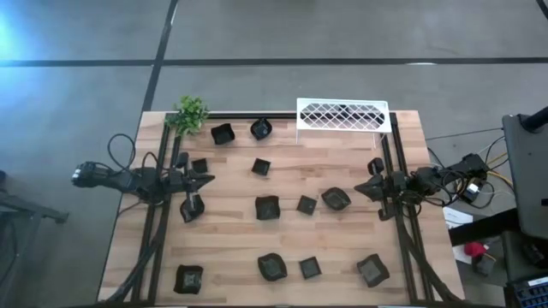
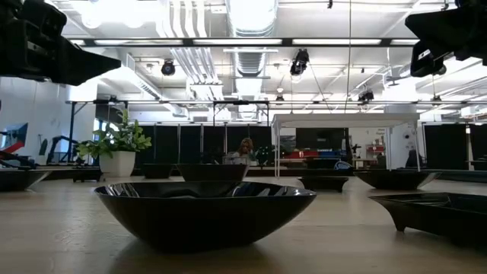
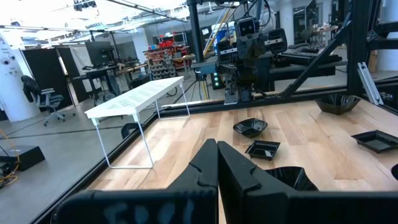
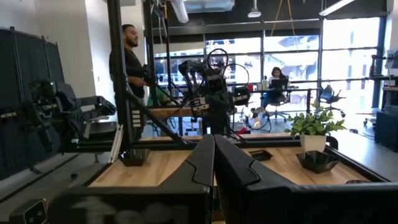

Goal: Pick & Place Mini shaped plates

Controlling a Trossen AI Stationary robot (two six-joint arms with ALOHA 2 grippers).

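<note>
From where I sit, nothing of this job looks done yet: the small black shallow dishes with raised rims [image 1: 267, 208] lie scattered all over the pale wooden butcher-block table [image 1: 231, 235], and I see none of them gathered anywhere or carried by either arm. The white lattice wire rack [image 1: 343, 116] at the far edge shows nothing on it from above, and the small green potted plant [image 1: 190, 114] sits at the far left corner, apart from the work. I judge the whole pick-and-place is still ahead. The left gripper [image 1: 208, 180] hangs over the left side of the table with its two dark fingers pressed together and nothing between them; in its wrist camera the fingers [image 3: 205, 168] meet in a closed wedge. One dark dish [image 1: 191, 208] lies just beside it toward the near edge, and another small one [image 1: 199, 165] sits just on its far side, so its closest candidates are right there, though it must open before it can take either. The right gripper [image 1: 360, 188] is likewise closed on nothing over the right side, its fingers [image 4: 208, 158] meeting in its own camera. An angular dark dish [image 1: 336, 199] lies just inward of its tip, near but not touching, with a smaller square dish [image 1: 306, 204] a little farther in
</note>
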